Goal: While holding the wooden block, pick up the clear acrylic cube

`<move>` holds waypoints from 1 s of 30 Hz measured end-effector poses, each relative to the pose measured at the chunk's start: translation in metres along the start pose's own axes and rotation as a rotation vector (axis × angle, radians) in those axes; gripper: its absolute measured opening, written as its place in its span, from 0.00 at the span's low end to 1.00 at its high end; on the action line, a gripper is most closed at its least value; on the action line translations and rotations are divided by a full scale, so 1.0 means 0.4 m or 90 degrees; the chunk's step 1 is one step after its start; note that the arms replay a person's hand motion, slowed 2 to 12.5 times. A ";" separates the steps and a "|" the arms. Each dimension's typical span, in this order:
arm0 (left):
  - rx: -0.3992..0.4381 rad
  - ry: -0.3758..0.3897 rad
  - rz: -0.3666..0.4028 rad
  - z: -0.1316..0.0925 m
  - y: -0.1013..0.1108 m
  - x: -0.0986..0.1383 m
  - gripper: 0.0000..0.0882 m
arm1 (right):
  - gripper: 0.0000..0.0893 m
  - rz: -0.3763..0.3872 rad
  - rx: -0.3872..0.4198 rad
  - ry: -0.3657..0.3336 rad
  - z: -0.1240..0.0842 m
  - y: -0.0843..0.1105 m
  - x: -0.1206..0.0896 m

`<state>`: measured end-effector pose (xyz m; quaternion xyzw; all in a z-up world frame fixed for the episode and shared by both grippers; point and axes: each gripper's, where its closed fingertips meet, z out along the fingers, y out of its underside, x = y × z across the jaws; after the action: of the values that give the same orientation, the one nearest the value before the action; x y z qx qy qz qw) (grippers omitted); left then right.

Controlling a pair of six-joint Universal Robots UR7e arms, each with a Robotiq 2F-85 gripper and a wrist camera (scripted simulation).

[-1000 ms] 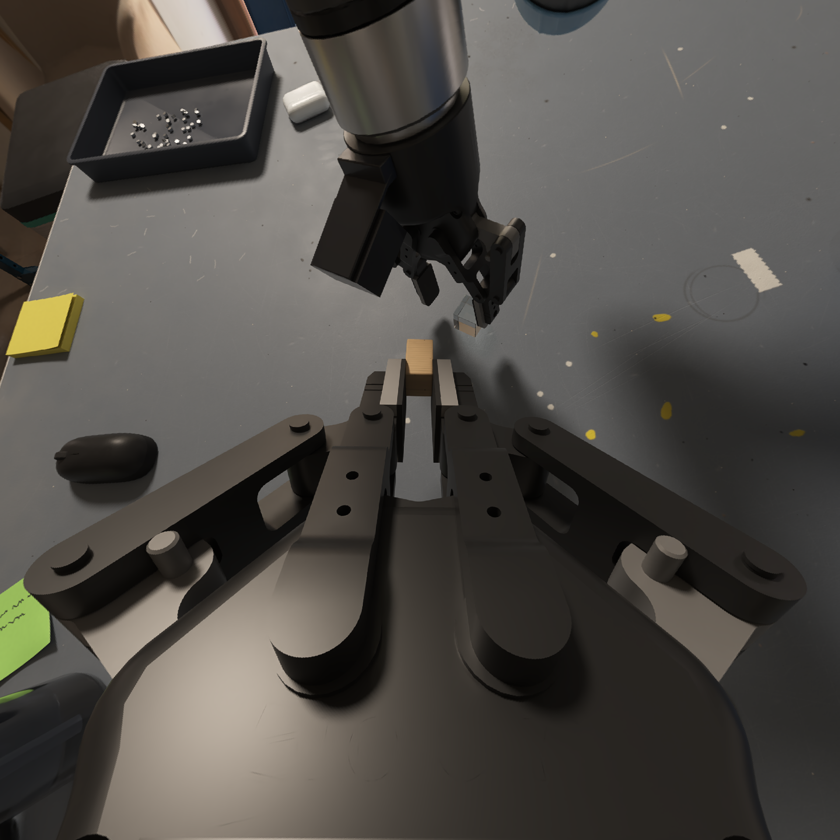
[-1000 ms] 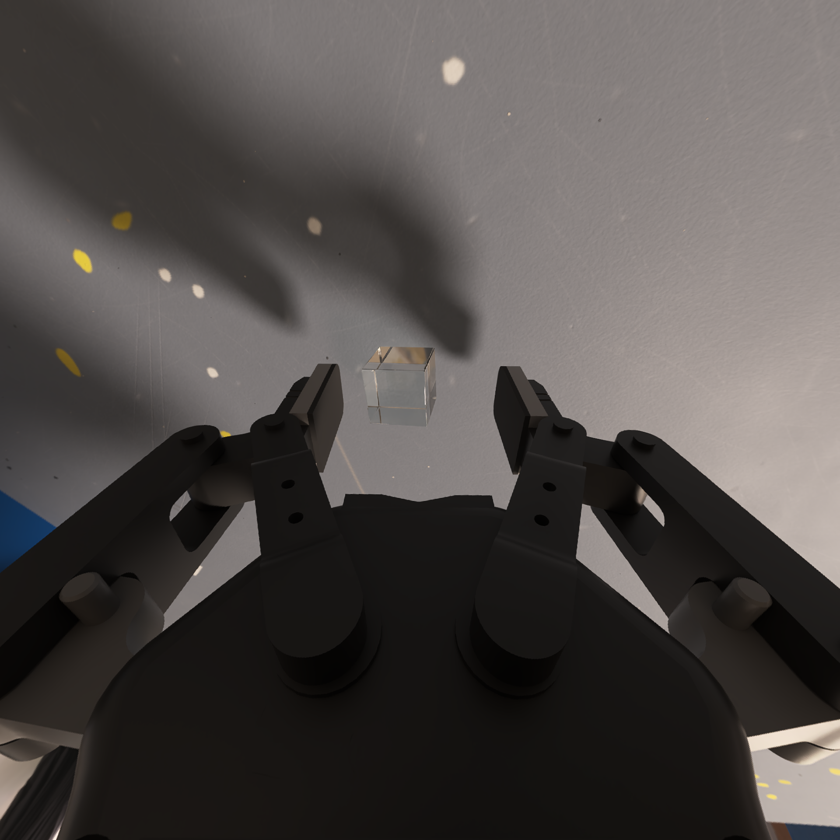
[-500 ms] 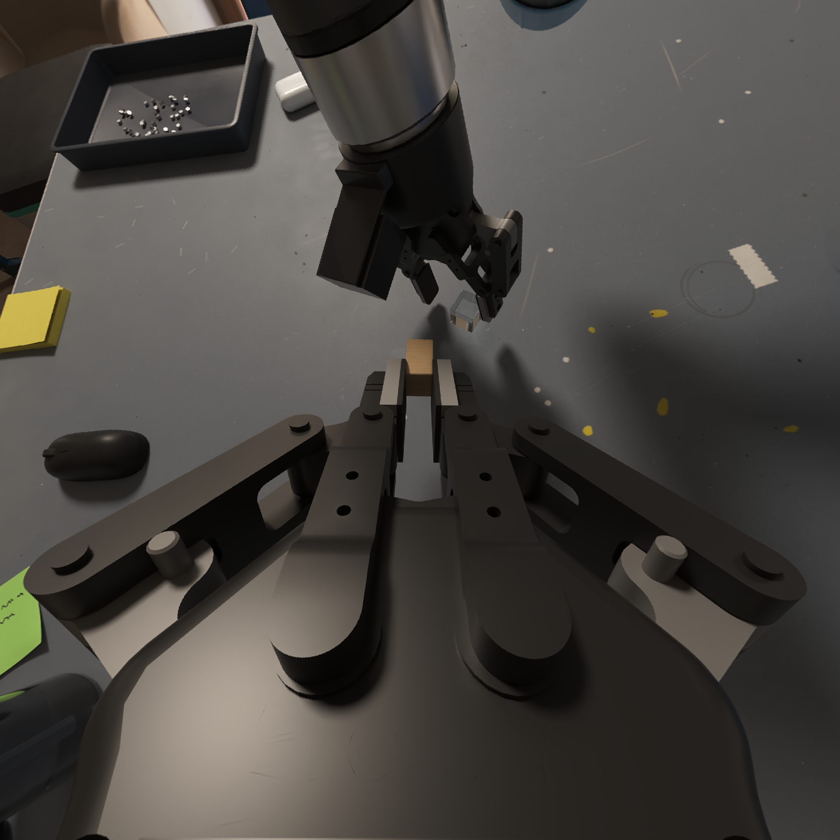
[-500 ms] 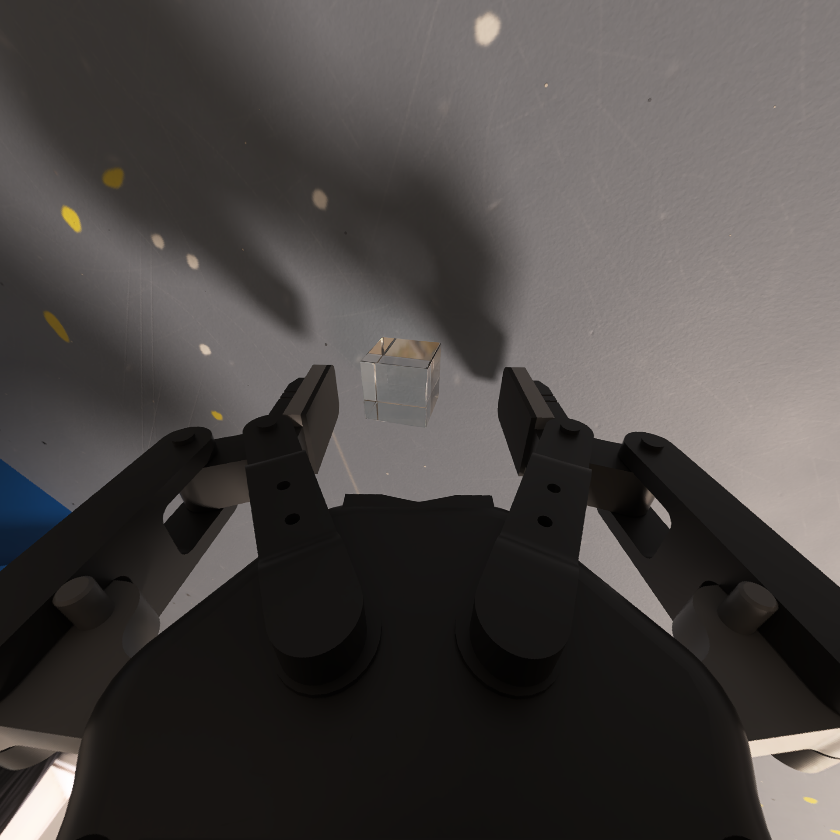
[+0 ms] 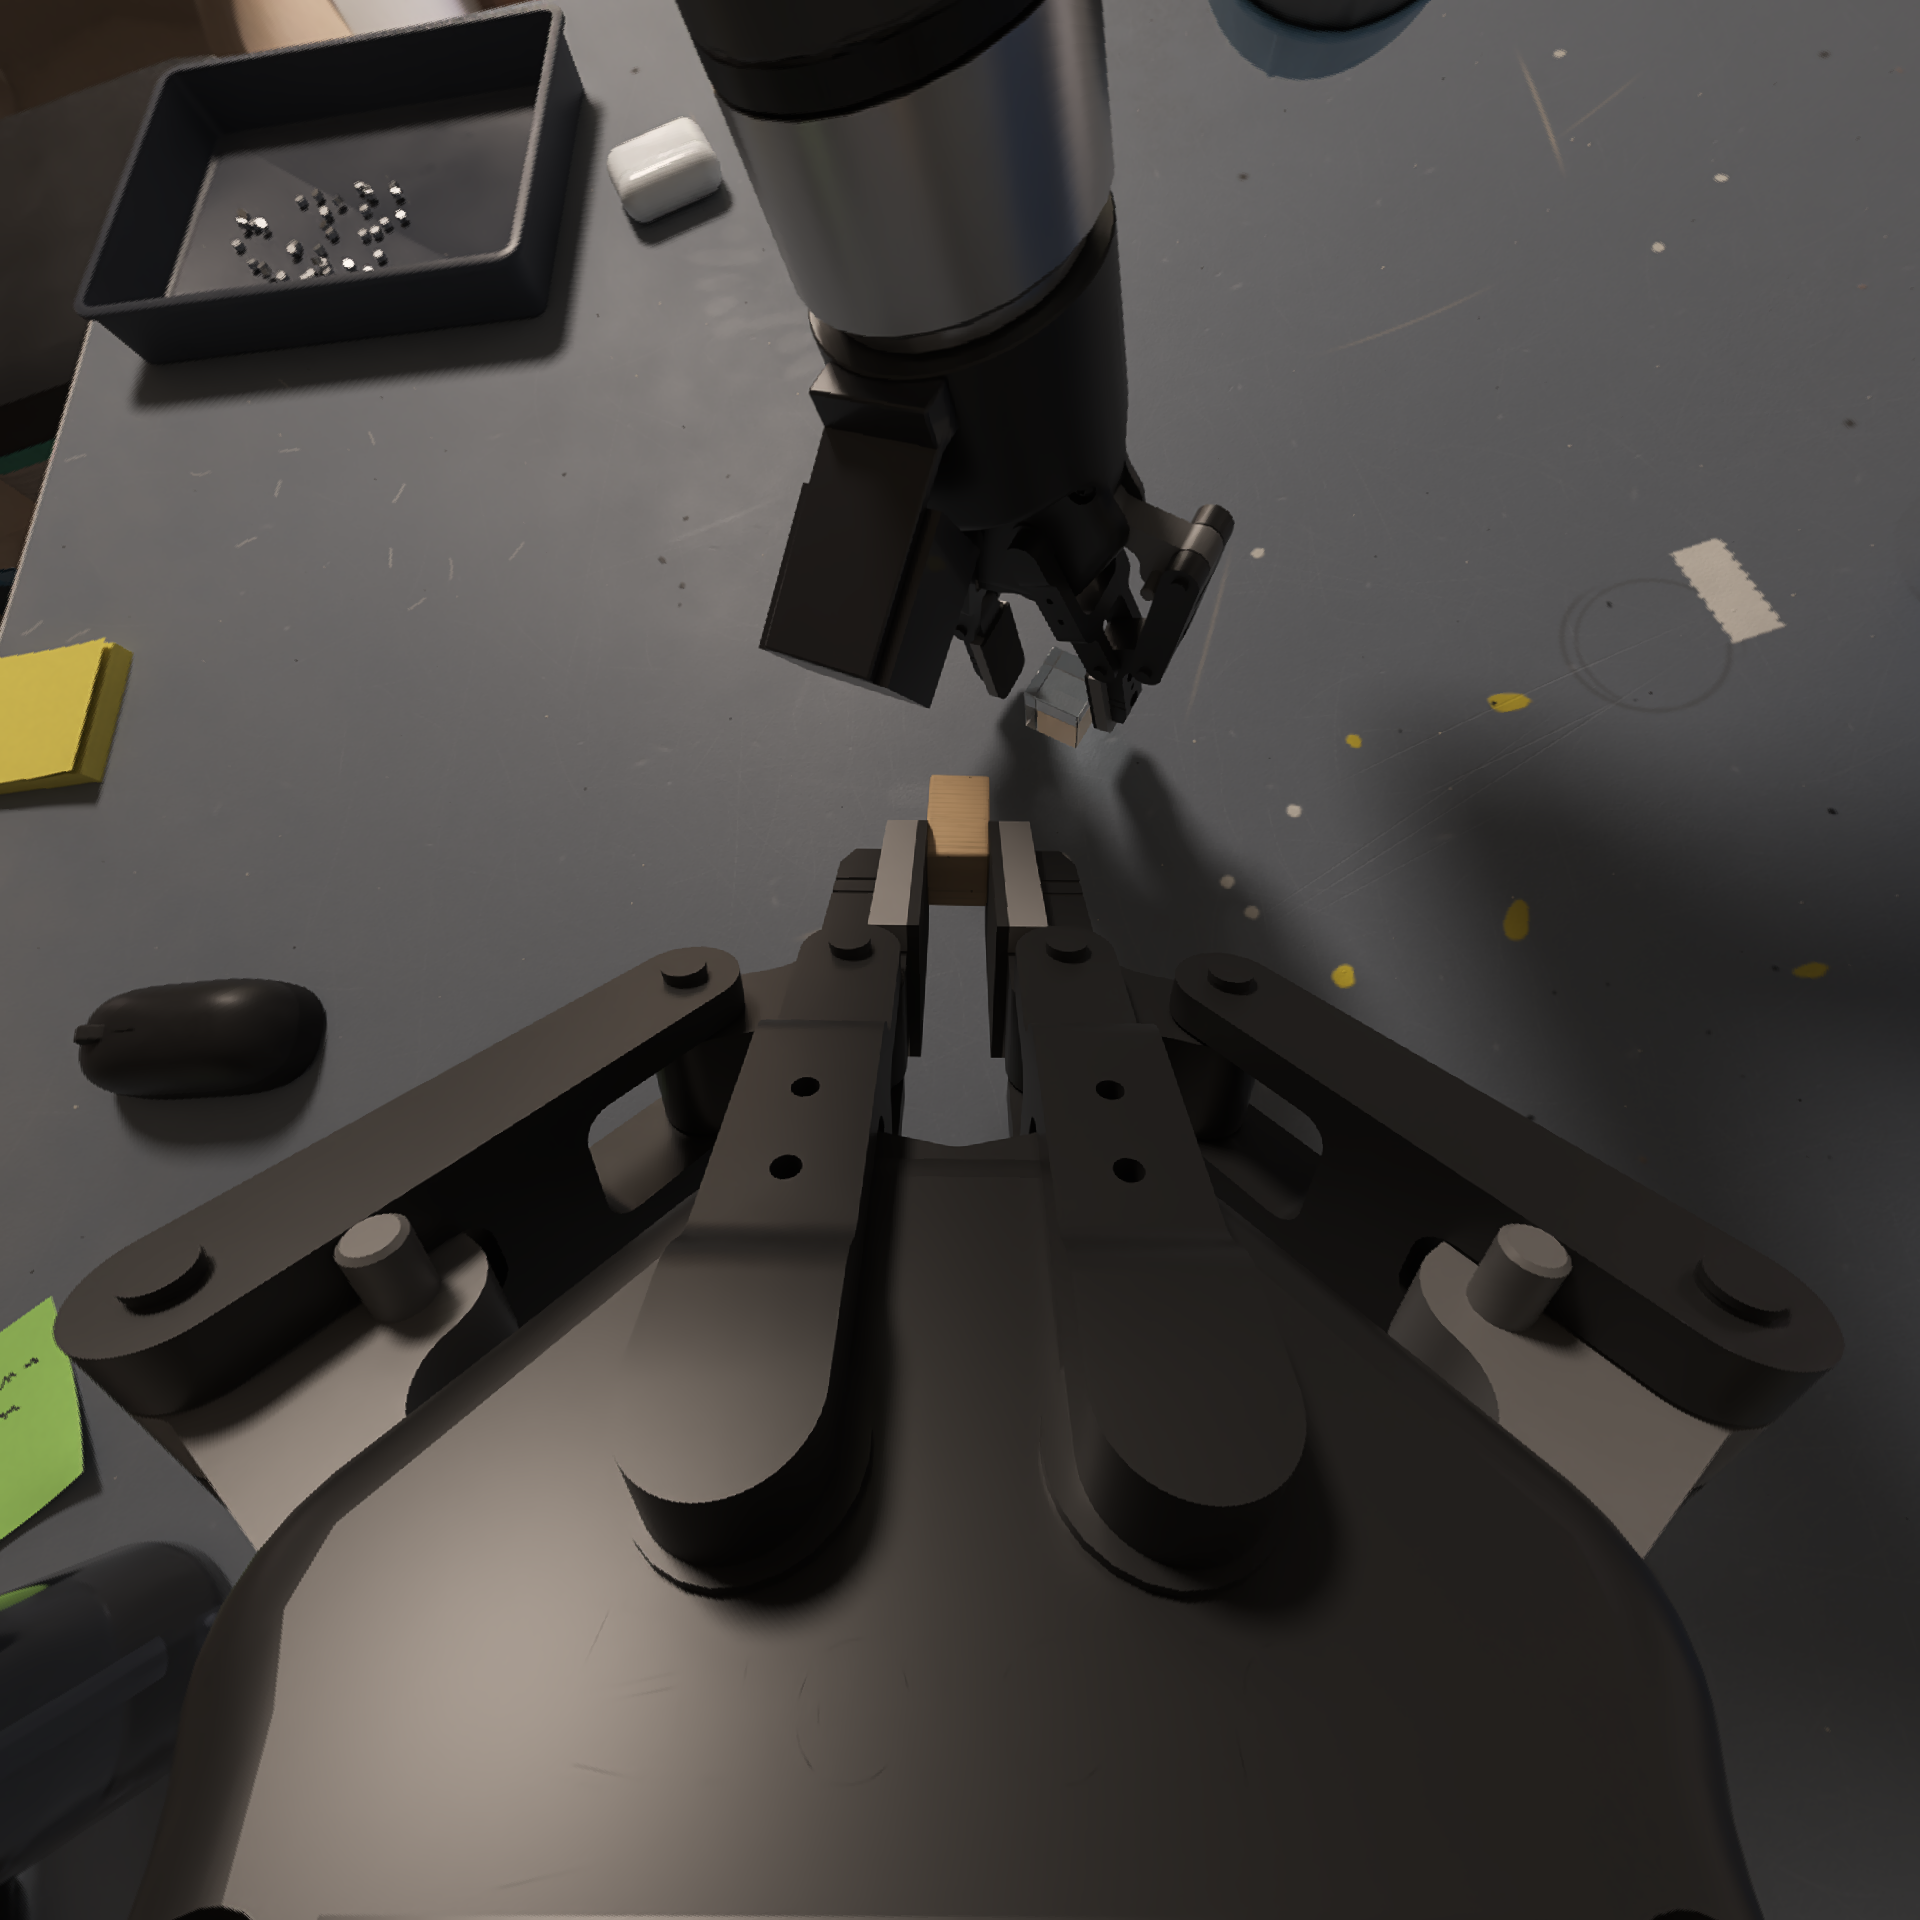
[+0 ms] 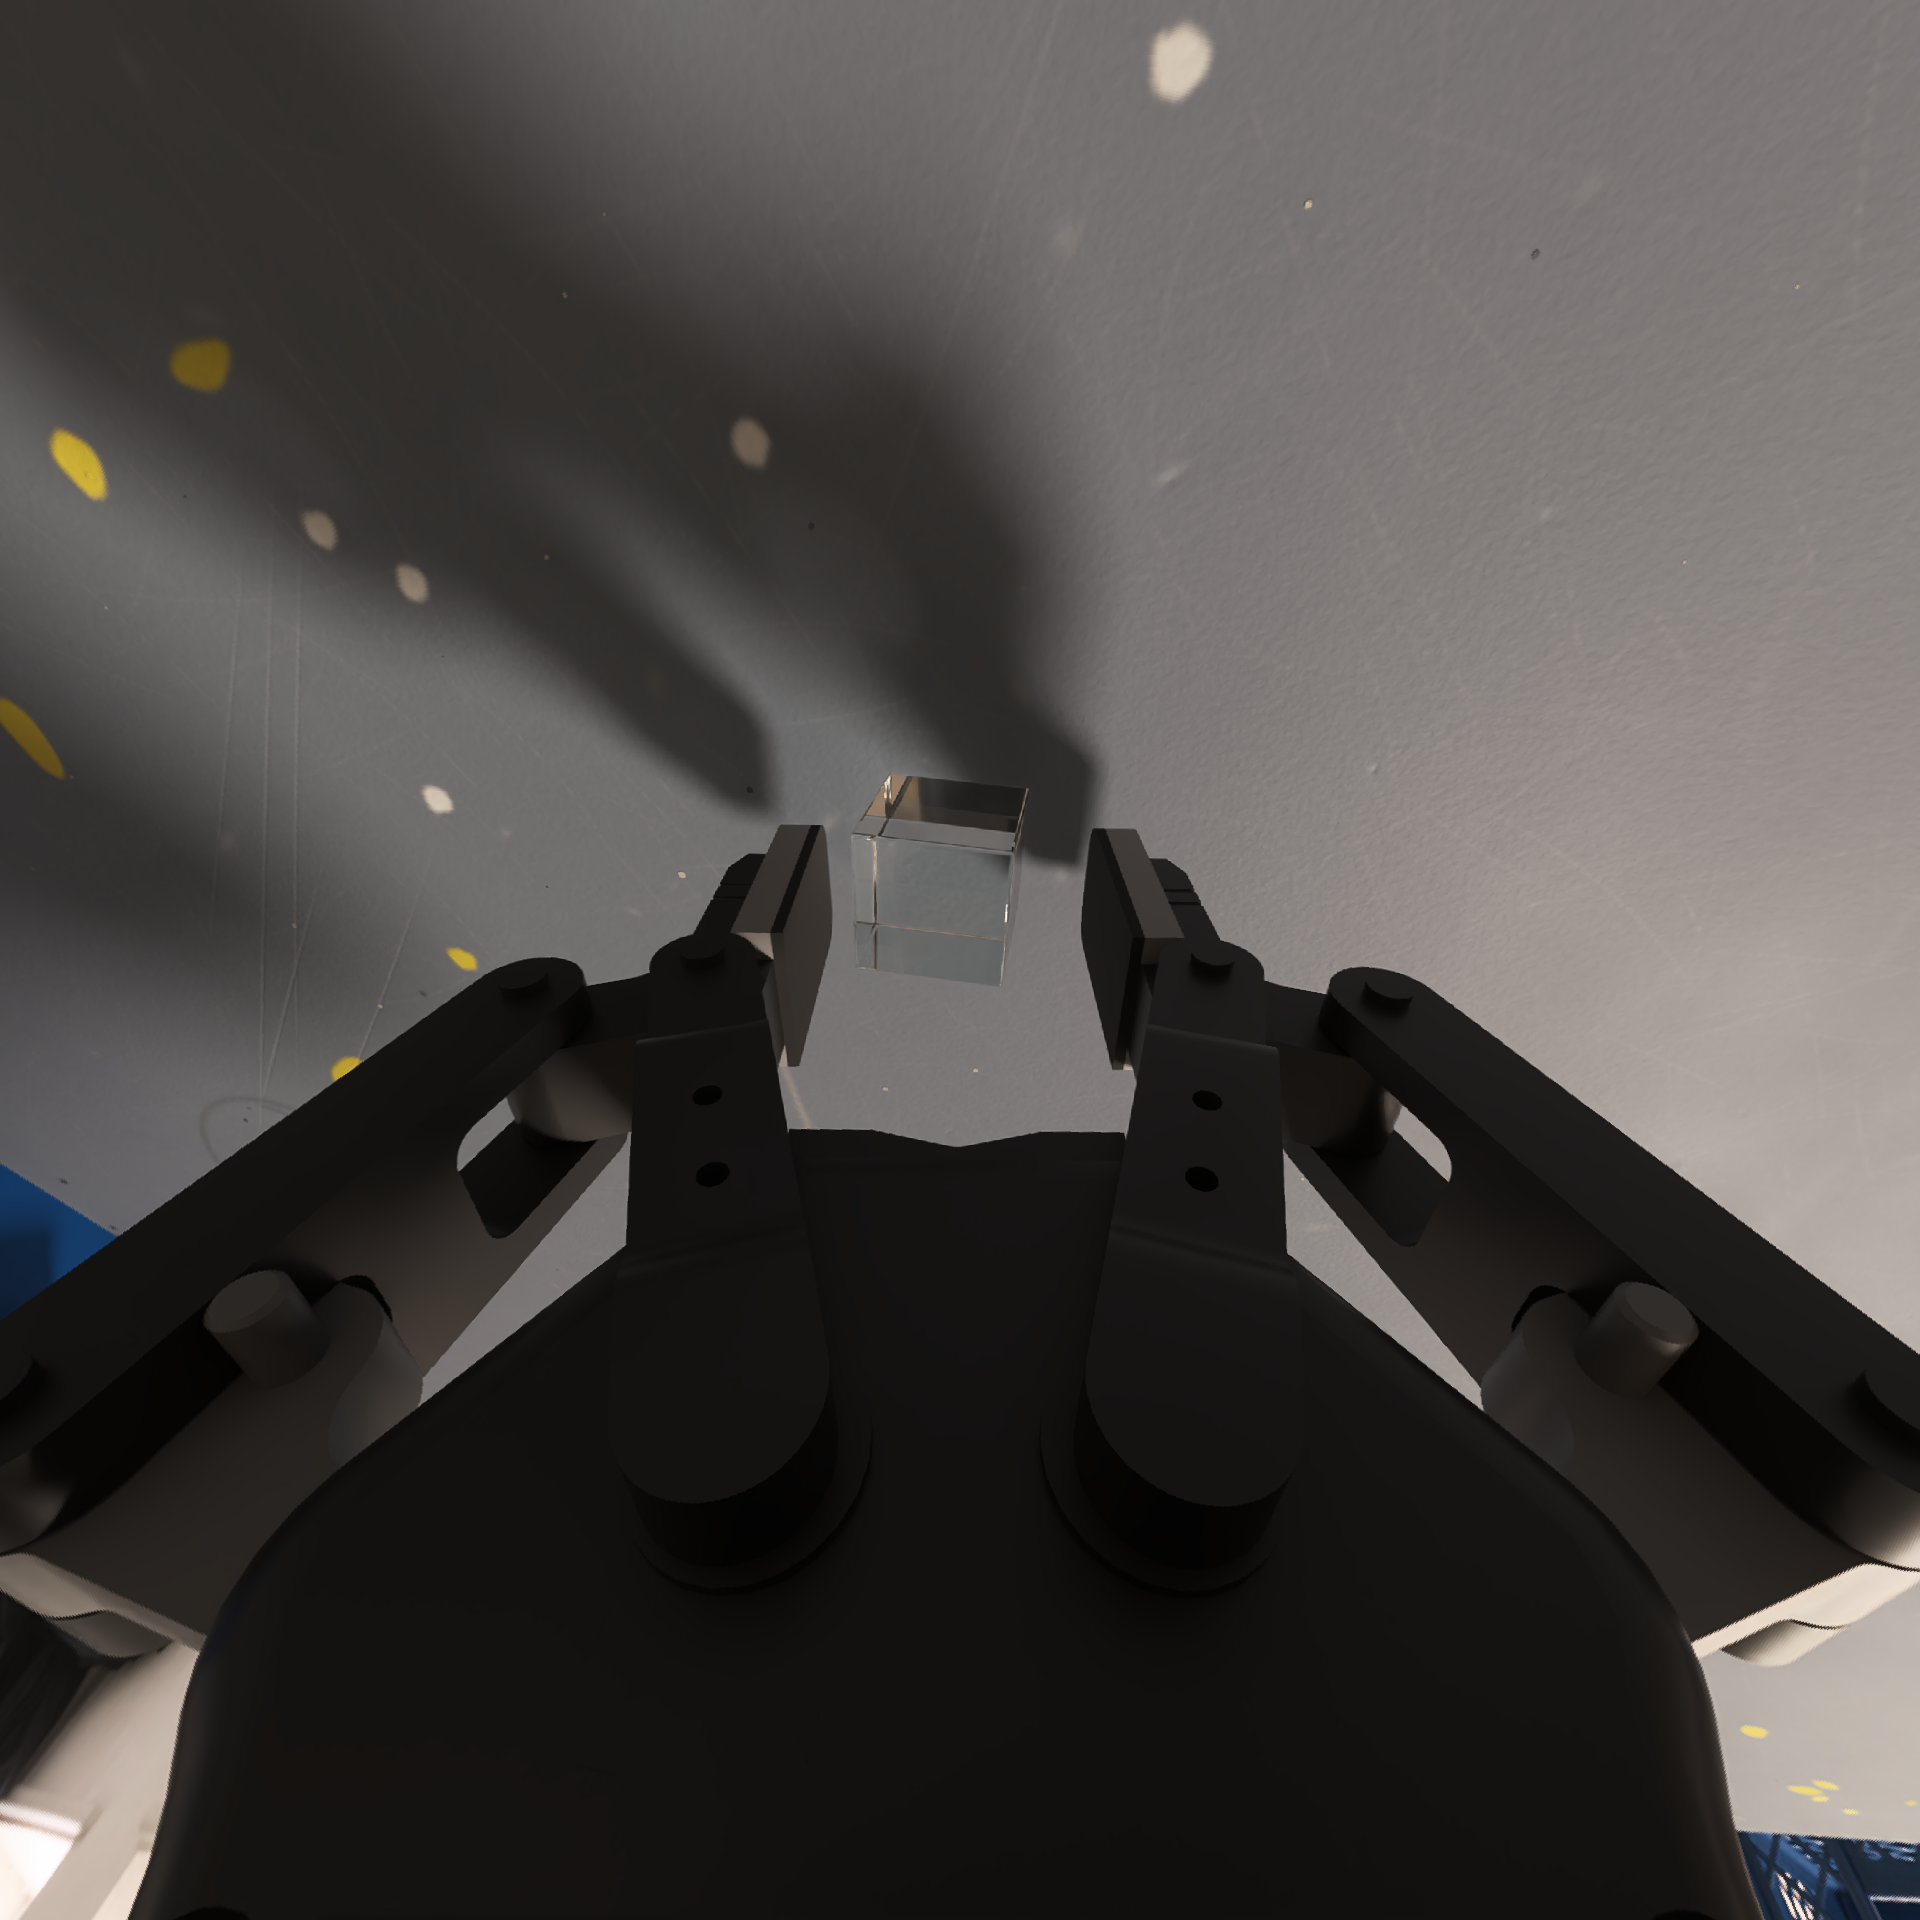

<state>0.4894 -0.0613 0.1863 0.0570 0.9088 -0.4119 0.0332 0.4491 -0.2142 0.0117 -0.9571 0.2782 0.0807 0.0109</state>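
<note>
My left gripper (image 5: pixel 958 871) is shut on the small wooden block (image 5: pixel 958 826) and holds it above the grey table (image 5: pixel 520 644). The clear acrylic cube (image 6: pixel 935 894) sits on the table between the two fingers of my right gripper (image 6: pixel 958 920). The jaws stand narrowed around it, the left pad (image 6: pixel 805 914) nearly touching and a small gap at the right pad. In the left wrist view the right gripper (image 5: pixel 1060 675) hangs down from its arm over the cube (image 5: pixel 1058 709), just beyond the wooden block.
A dark tray (image 5: pixel 135 301) with several small metal pieces stands at the far left, a white case (image 5: pixel 663 166) beside it. A yellow note pad (image 5: pixel 52 717), a black mouse (image 5: pixel 203 1034) and a green note (image 5: pixel 31 1413) lie along the left edge. White tape (image 5: pixel 1727 587) lies at the right.
The right gripper's fingers have closed in from wide open to narrowly around the cube, which now sits deeper between them. The left gripper still holds the block and has shifted slightly.
</note>
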 end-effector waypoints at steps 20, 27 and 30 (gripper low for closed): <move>0.064 0.017 -0.098 0.004 -0.013 0.013 0.11 | 0.29 0.029 0.181 0.089 -0.056 -0.029 -0.022; 0.036 0.058 -0.201 0.018 0.022 0.049 0.11 | 0.29 0.040 0.269 0.137 -0.098 -0.053 -0.031; 0.020 0.076 -0.240 0.023 0.039 0.065 0.11 | 0.29 0.048 0.305 0.156 -0.112 -0.064 -0.034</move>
<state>0.4660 -0.0559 0.1658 -0.0896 0.8972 -0.4209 -0.0991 0.4582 -0.1883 0.0575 -0.9187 0.3244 -0.1038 0.2001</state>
